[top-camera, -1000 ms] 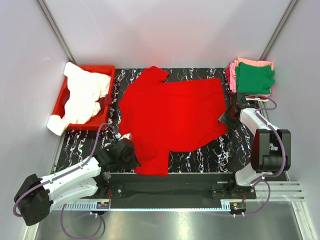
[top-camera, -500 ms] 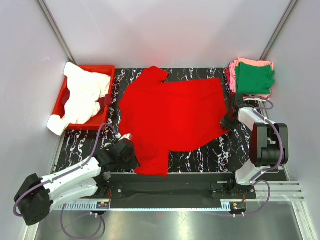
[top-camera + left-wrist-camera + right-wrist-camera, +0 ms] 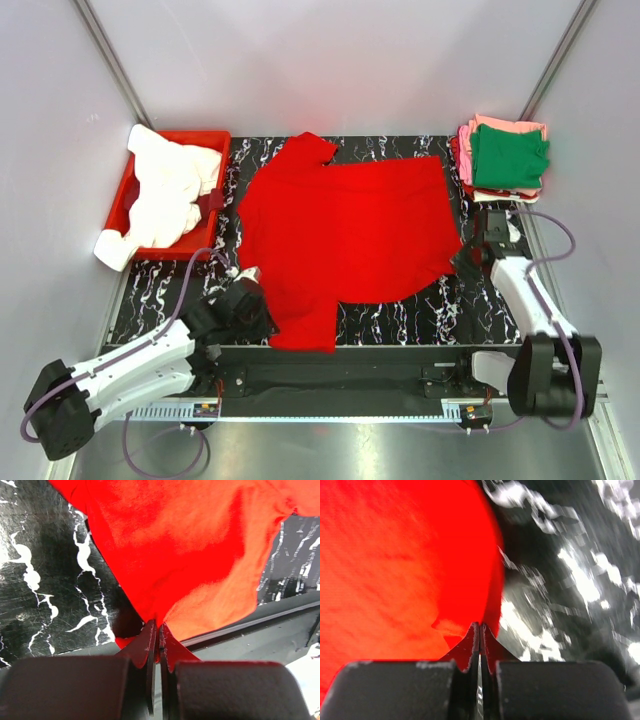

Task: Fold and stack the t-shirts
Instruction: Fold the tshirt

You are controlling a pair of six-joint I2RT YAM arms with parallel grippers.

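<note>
Top external: red shirt (image 3: 345, 225) spread flat, mid-mat (image 3: 400, 320). Left gripper (image 3: 157, 627) pinching its near-left hem. Right gripper (image 3: 480, 626) pinching its right edge. Green shirt (image 3: 510, 155) folded atop pink shirt (image 3: 500, 125), far right. White shirts (image 3: 165, 195) heaped in bin (image 3: 190, 137), far left.

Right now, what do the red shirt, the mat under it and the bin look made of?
red t-shirt: soft matte knit cloth, probably cotton; it wrinkles and drapes.
mat: black with white marbling, slightly glossy, maybe vinyl or rubber; can't tell.
bin: rigid red plastic, smooth, with straight moulded rim.
</note>
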